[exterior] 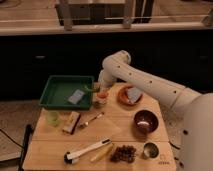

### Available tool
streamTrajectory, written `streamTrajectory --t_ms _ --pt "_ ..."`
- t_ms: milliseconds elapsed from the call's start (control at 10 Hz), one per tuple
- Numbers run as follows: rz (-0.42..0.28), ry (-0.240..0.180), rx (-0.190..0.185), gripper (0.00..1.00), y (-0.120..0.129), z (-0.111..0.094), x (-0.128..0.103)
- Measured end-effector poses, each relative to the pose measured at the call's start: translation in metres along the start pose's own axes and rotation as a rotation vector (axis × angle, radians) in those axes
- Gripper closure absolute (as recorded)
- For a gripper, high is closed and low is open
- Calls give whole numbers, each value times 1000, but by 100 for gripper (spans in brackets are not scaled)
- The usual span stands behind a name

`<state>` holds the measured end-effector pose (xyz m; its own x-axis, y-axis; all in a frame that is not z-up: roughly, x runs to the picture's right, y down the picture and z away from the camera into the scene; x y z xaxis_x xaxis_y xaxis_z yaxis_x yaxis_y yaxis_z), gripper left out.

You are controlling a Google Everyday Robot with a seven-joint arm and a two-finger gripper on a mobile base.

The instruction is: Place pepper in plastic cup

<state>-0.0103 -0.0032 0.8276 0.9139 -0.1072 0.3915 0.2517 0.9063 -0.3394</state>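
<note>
The tray (62, 106) sits at the back left of the table (120, 134), with the plastic cup (52, 118) just before it. The gripper (95, 89) hangs at the tray's right edge, the pepper (89, 89) at it. The bowl (146, 121) lies to the right.

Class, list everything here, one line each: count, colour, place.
table: one, wooden, centre
tray: one, green, back left
pad: one, grey, inside tray
pepper: one, green, tray's right rim
plastic cup: one, pale green, before tray
orange-topped cup: one, whitish, beside tray
plate: one, orange, back right
bowl: one, brown, right
metal cup: one, shiny, front right
grapes: one bunch, dark, front
long piece: one, yellow, front
brush: one, white-black, front left
spoon: one, metallic, middle
block: one, tan, by plastic cup
arm: one, white, right
gripper: one, whitish, beside pepper
</note>
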Motion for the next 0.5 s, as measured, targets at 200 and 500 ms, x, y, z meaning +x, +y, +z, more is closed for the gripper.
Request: streamTrajectory --t_ms 200,500 --pt "7 -7 5 99 -3 3 4" --pt "27 -26 17 99 -5 8 11"
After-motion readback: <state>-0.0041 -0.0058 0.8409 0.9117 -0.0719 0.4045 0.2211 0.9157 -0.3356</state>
